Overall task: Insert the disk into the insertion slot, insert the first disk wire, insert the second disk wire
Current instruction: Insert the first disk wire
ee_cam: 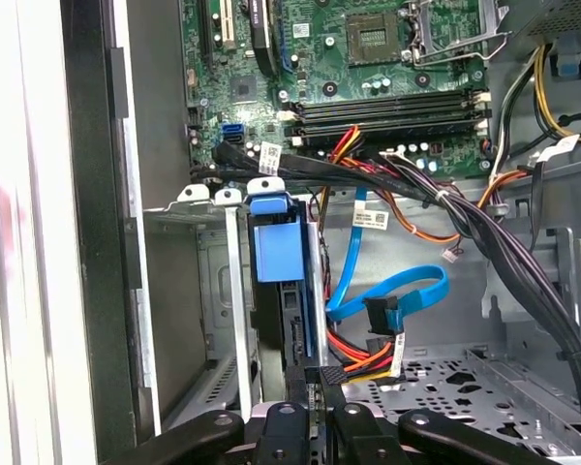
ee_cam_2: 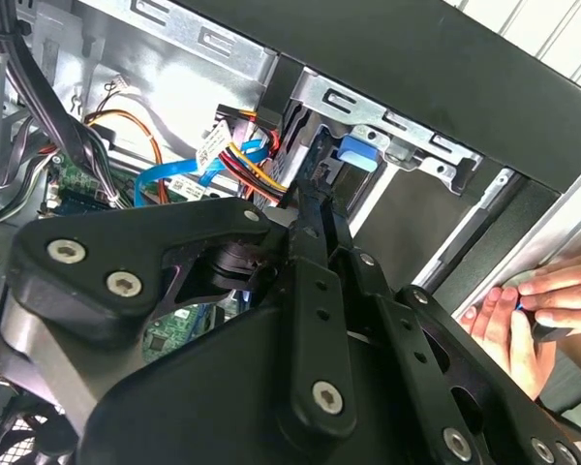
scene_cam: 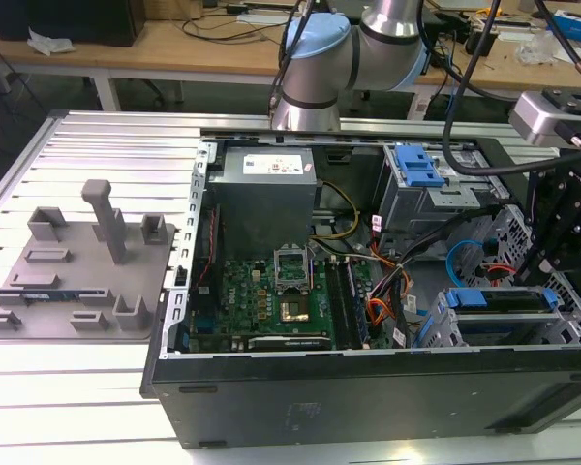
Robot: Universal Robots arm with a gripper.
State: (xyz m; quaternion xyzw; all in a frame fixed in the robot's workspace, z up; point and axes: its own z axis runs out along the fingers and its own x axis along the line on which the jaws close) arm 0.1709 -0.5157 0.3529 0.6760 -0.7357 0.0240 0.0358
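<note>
The one insertion slot point(ee_cam: 218, 291) holds the one disk point(ee_cam: 276, 257), blue-framed and likely heavy and rigid. My gripper point(ee_cam: 315, 387) is pinched on the first disk wire point(ee_cam: 363, 356), best held by its stiff black plug point(ee_cam: 331, 373), at the disk's edge. The one second disk wire point(ee_cam: 407, 291), light and floppy, loops loose beside it.

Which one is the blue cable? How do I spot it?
Find the open computer case and its green circuit board. Near the board's edge, beside the blue-topped drive, the blue cable curls in a loop. It is flat and light blue; the wires around it are thin, orange and red.
</note>
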